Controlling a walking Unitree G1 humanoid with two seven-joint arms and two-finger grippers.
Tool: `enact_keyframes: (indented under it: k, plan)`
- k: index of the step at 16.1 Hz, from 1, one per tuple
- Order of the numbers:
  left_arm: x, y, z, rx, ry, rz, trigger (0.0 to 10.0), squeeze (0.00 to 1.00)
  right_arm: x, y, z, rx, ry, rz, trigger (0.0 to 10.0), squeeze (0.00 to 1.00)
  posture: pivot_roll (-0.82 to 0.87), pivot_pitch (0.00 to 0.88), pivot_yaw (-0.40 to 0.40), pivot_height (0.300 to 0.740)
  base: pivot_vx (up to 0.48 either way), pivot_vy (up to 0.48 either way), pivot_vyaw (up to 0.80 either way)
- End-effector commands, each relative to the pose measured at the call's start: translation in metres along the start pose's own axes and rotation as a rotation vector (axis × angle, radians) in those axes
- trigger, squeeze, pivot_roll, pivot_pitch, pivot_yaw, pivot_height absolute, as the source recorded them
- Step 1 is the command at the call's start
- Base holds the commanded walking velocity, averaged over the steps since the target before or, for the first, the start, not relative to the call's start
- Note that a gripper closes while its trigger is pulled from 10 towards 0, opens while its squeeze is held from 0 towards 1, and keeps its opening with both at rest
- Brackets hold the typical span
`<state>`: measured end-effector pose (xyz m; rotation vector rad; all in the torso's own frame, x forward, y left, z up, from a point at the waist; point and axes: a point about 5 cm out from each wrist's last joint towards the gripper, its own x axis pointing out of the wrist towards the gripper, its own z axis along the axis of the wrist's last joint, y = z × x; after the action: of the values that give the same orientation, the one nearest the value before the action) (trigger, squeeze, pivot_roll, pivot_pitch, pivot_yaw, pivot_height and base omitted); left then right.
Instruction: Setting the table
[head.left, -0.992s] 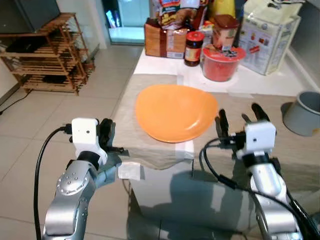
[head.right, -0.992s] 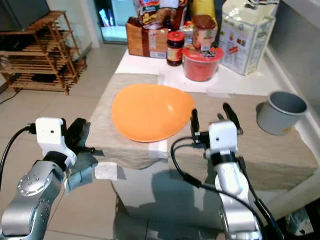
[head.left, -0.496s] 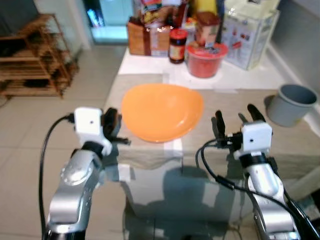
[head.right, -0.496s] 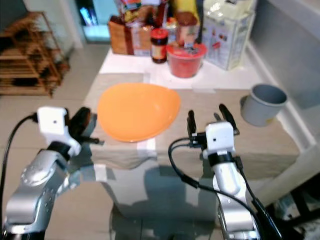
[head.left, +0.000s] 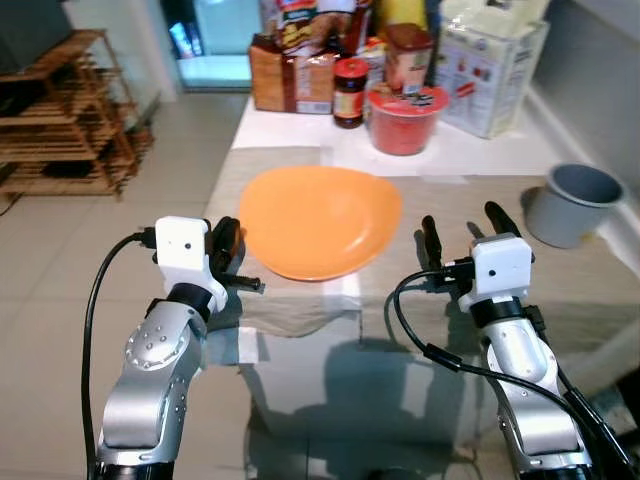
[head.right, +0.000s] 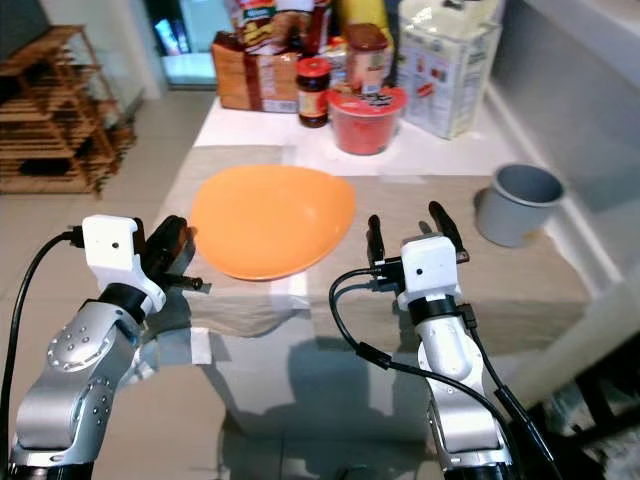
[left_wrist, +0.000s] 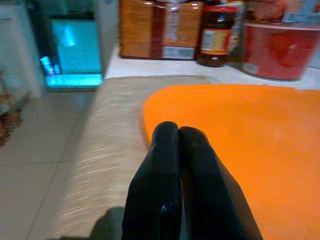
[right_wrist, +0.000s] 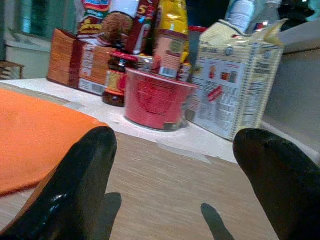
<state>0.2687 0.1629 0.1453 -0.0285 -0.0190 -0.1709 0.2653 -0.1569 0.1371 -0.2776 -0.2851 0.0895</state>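
The orange plate (head.left: 320, 220) lies on the table (head.left: 560, 290), to the right of the left gripper (head.left: 228, 262), whose fingers are pressed together. The right gripper (head.left: 462, 232), fingers wide apart, has the plate at 10 o'clock. The left looks nearer.

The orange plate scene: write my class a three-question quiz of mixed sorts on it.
1. True or false: the left gripper has its fingers spread wide.
2. Which gripper is open? A) left B) right
3. Fill in: the grey plastic cup stands to the robot's ____ of the round orange plate.

Key: 1 false, its fingers are shut at the plate's edge. 2 B. 3 right.
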Motion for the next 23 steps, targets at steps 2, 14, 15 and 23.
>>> enact_keyframes:
  k: [2, 14, 15, 23]
  plan:
    - [0.008, 0.001, 0.007, 0.014, -0.012, -0.019, 10.0, 0.00, 0.001, 0.001, 0.001, 0.002, -0.012, 0.013, 10.0, 0.00, -0.08, 0.000, 0.050, 0.736, 0.000, 0.000, 0.00]
    - [0.071, 0.015, 0.039, 0.097, 0.007, -0.146, 10.0, 0.00, 0.001, 0.004, 0.006, 0.022, -0.028, 0.037, 10.0, 0.00, -0.10, 0.000, 0.064, 0.736, 0.000, 0.000, 0.00]
    - [0.073, 0.016, 0.038, 0.106, 0.016, -0.149, 10.0, 0.00, 0.001, 0.004, 0.006, 0.022, -0.028, 0.037, 10.0, 0.00, -0.10, 0.000, 0.065, 0.736, 0.000, 0.000, 0.00]
    - [0.113, -0.007, 0.042, 0.081, 0.213, -0.353, 10.0, 0.00, 0.000, 0.007, 0.007, 0.027, -0.028, 0.048, 10.0, 0.00, -0.11, 0.000, 0.072, 0.736, 0.000, 0.000, 0.00]
